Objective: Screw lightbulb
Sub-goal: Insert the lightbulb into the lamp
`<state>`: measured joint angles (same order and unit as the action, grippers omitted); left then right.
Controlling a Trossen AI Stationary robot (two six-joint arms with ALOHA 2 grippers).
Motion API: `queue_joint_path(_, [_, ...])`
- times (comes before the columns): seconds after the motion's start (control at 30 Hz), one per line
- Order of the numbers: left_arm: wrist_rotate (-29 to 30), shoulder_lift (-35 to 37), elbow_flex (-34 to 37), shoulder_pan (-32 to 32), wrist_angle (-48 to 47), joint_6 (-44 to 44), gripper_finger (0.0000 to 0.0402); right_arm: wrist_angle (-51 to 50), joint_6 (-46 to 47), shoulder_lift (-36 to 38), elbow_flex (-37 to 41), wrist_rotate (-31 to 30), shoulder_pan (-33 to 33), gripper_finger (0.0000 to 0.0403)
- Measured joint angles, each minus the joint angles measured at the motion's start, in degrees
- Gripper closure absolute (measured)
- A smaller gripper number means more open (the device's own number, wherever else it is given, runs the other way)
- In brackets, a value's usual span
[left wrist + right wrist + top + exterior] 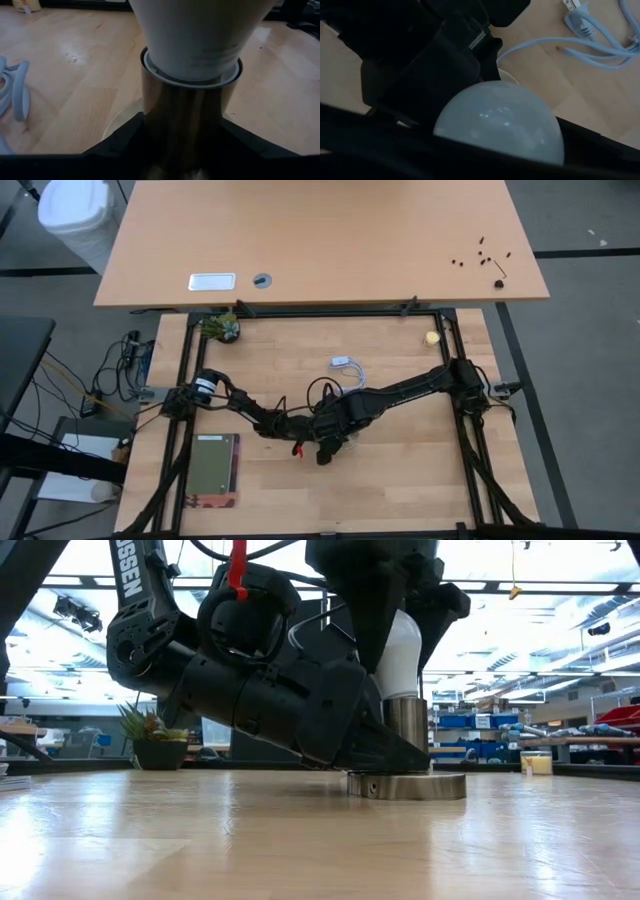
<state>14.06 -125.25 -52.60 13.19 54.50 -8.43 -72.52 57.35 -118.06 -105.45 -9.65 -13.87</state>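
Lightbulb [402, 655] upright in socket [405, 725] on disc base [408, 785], mid-table [400, 480].

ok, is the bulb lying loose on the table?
No: in the low view the lightbulb stands upright in the metal socket on its round base, not flat on the table.

High: straight down, whole table [400, 470]. Low: table-top level, facing room. Both wrists: close on lightbulb [200, 35], shared with low view.

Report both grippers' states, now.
Left gripper: shut on the socket.
Right gripper: around the lightbulb; grip cannot be told.
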Motion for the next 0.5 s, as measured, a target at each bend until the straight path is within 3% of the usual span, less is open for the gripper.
queue_joint_path(0.27, [0.0, 0.0, 0.0, 0.0, -0.1, 0.6, 0.0201, 0.3, -4.8, 0.0, 0.0, -0.6, 0.0, 0.0145])
queue_joint_path(0.5, [-0.1, 0.0, 0.8, 0.0, 0.2, 0.7, 0.0201, -0.1, -11.6, 0.1, 0.0, -2.3, -1.5, 0.0125])
